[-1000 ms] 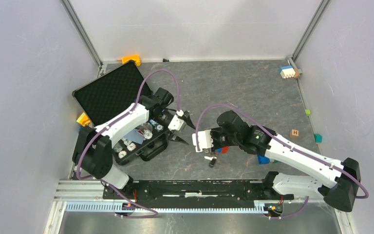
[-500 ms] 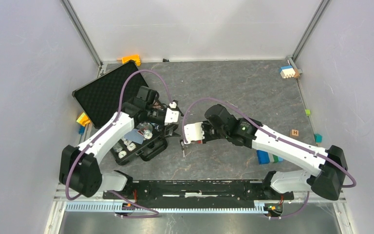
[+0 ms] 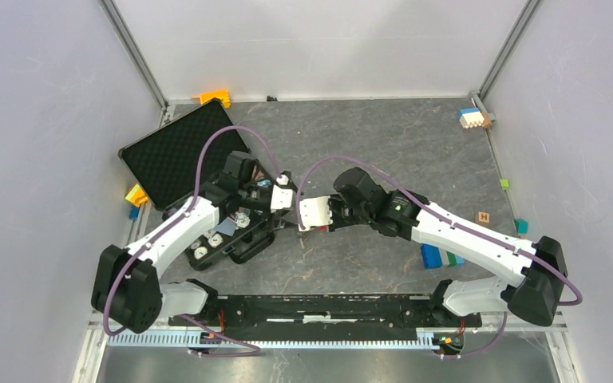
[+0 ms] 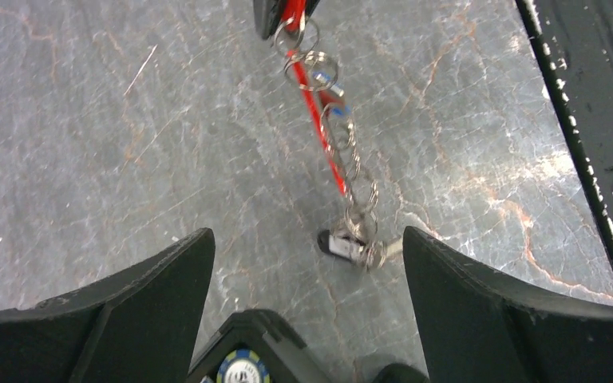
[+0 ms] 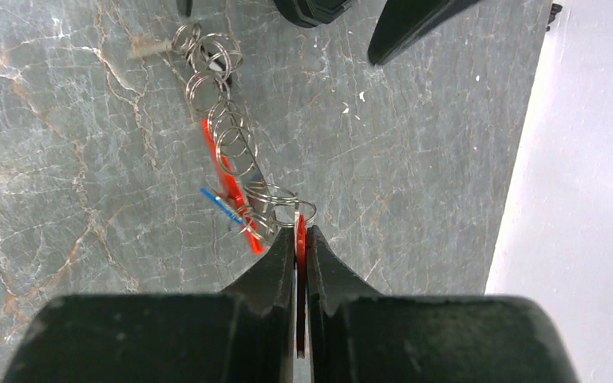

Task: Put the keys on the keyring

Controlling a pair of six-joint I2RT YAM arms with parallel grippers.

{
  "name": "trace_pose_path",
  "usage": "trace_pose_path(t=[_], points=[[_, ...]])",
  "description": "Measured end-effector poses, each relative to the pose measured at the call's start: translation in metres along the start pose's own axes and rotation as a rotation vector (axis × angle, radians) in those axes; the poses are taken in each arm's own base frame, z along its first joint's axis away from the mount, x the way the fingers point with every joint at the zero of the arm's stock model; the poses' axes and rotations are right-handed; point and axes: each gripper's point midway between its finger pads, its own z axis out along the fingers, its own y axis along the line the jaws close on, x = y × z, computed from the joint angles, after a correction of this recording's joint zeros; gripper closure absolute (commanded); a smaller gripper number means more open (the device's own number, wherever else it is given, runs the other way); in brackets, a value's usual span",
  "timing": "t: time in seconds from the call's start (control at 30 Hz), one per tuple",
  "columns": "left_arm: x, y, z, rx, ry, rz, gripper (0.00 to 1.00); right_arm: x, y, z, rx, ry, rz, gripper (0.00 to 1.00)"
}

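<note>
Between the two grippers, a little toward nine o'clock of the table's middle, hangs the keyring — a string of silvery rings with a long red clip running alongside. From the left wrist it drops from twelve o'clock to about five o'clock. Its bottom end, a small dark-and-silver piece, hangs above the table. A sliver of blue shows among the rings at mid-length and is probably the blue key. Whether it is threaded on is too small to tell, and the red key cannot be picked out with certainty.

The right gripper has its fingers pressed together on a thin red tab at the keyring's top end — clip or key head, unclear. The left gripper hovers empty, fingers spread wide, with the keyring's bottom end in the gap, nearer the finger at three o'clock.

The step in hand looks like the left gripper taking that bottom end so the chain can be steadied. Done well, it would centre the end piece between the fingers first, close on the ring itself rather than the loose links, and leave slack so the right grip is not tugged.

From above, an open black case lies at ten o'clock and small coloured blocks sit from two to four o'clock.
</note>
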Motion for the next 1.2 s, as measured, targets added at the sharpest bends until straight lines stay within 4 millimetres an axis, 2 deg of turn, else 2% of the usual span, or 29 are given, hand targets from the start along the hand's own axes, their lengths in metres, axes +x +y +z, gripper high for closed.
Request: trace_pose_path(t=[0.23, 0.47, 0.57, 0.9, 1.13, 1.17, 1.2], points=[[-0.009, -0.005, 0.030, 0.069, -0.086, 0.020, 0.07, -0.006, 0.006, -0.001, -0.024, -0.033, 0.030, 1.00], [-0.020, -0.020, 0.064, 0.126, -0.127, -0.010, 0.12, -0.015, 0.001, -0.012, -0.002, -0.083, 0.050, 1.00], [-0.019, -0.021, 0.070, 0.108, -0.130, -0.040, 0.15, -0.016, 0.001, -0.013, 0.001, -0.088, 0.058, 1.00], [-0.019, -0.008, 0.079, 0.048, -0.143, -0.098, 0.56, -0.020, -0.003, -0.018, 0.020, -0.105, 0.066, 1.00], [-0.017, -0.010, 0.080, 0.048, -0.140, -0.109, 0.93, -0.019, -0.003, -0.020, 0.029, -0.111, 0.068, 1.00], [-0.016, -0.011, 0.080, 0.051, -0.139, -0.113, 0.98, -0.019, -0.003, -0.020, 0.031, -0.110, 0.068, 1.00], [-0.015, -0.012, 0.080, 0.054, -0.135, -0.116, 0.98, -0.018, -0.002, -0.020, 0.029, -0.109, 0.069, 1.00]])
